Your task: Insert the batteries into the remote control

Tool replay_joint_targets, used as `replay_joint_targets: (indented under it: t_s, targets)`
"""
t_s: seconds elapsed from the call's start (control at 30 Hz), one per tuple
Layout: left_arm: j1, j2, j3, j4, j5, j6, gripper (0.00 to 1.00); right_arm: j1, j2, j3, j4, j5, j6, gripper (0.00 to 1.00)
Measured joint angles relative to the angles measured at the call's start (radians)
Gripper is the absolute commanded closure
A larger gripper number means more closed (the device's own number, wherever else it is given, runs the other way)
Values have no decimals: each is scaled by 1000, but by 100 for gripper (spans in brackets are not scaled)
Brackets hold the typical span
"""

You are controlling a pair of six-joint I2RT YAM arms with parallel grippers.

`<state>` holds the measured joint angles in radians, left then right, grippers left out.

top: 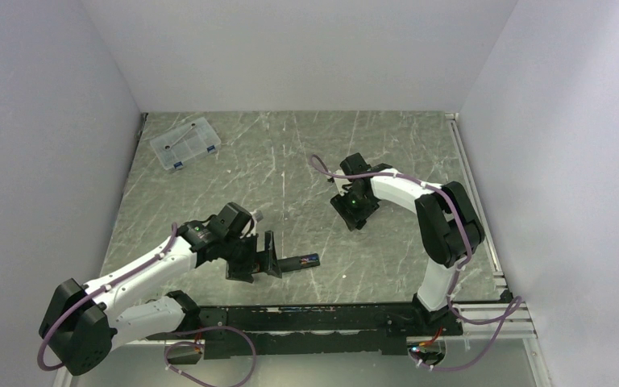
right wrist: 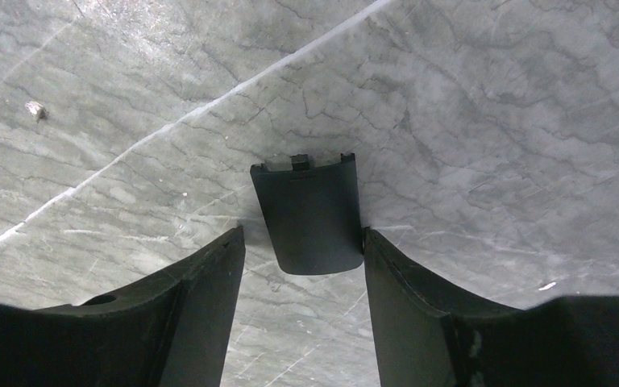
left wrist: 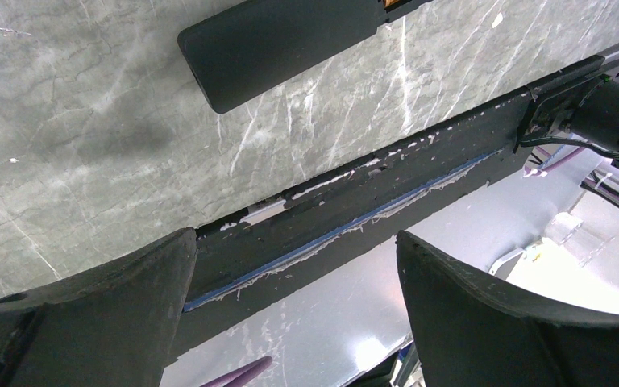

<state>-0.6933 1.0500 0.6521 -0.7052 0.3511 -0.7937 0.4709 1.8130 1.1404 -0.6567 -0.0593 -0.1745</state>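
The remote control [top: 300,262] is a slim black bar lying flat near the table's front edge; the left wrist view shows its rounded end [left wrist: 282,44]. A small red-and-blue patch sits at its right end [top: 311,260]; whether that is the batteries I cannot tell. My left gripper [top: 258,262] [left wrist: 294,250] stands wide open just left of the remote, holding nothing. My right gripper [top: 353,211] [right wrist: 303,238] points down at mid-table, jaws open astride a small black cover piece [right wrist: 310,214]. Its right finger [right wrist: 395,274] touches the piece's edge; the left finger stands apart.
A clear plastic compartment box [top: 184,143] lies at the back left of the table. A black rail [left wrist: 387,193] [top: 330,318] runs along the table's front edge, close below the left gripper. White walls close in the table on three sides.
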Motion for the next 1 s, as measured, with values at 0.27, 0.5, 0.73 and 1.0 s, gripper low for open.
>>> replay_joint_targets:
  t_s: [0.27,0.5,0.73,1.0]
  targets:
    - [0,9,0,3,0,0,0,0,0,0,0,6,34,57]
    - [0,14,0,5,0,-1,1,0,-2,-1,-1,3,67,73]
    - [0,14,0,4,0,-5,1,17,-35,-29,0,-4,113,75]
    - [0,14,-15,14,2,-39,0,60,-193,-40,-1,-64,134,74]
